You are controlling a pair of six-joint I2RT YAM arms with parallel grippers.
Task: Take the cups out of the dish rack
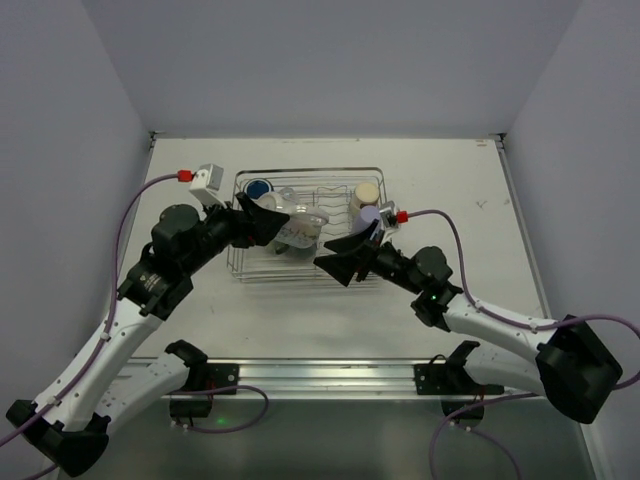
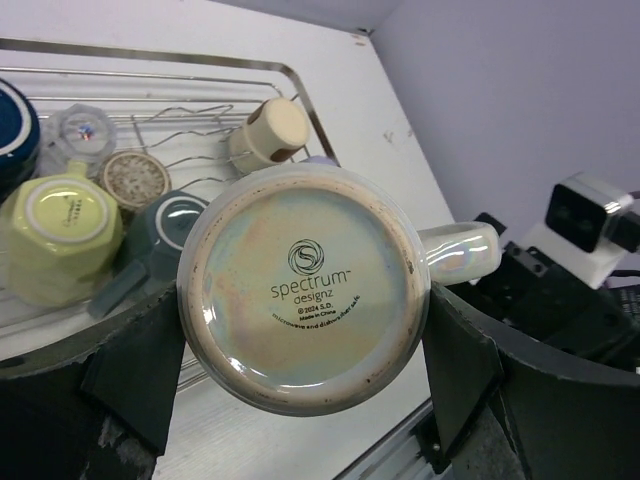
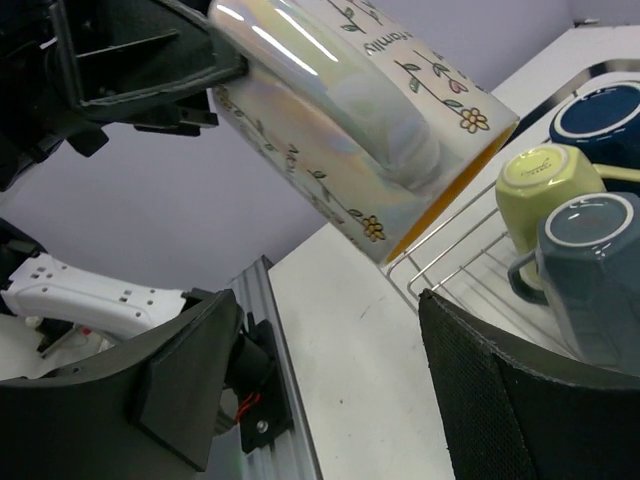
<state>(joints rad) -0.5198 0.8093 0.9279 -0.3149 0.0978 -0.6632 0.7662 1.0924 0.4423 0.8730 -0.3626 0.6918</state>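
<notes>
My left gripper (image 1: 268, 222) is shut on the white mug (image 1: 300, 230), holding it tilted above the silver wire dish rack (image 1: 310, 272). In the left wrist view the mug's base (image 2: 305, 290) fills the gap between my fingers (image 2: 135, 365). My right gripper (image 1: 342, 260) is open and empty at the rack's front edge, just below the mug (image 3: 350, 110), whose orange inside shows there. In the rack lie a yellow-green cup (image 2: 60, 225), a teal cup (image 2: 165, 225), a cream cup (image 2: 270, 130), a clear glass (image 2: 85, 125), a metallic cup (image 2: 135, 175), a dark blue cup (image 1: 259, 187) and a lavender cup (image 1: 368, 213).
The rack stands mid-table, with bare white table (image 1: 450, 190) to its right and in front of it. An aluminium rail (image 1: 320, 375) runs along the near edge. The left arm's white camera block (image 1: 208, 180) sits at the rack's left.
</notes>
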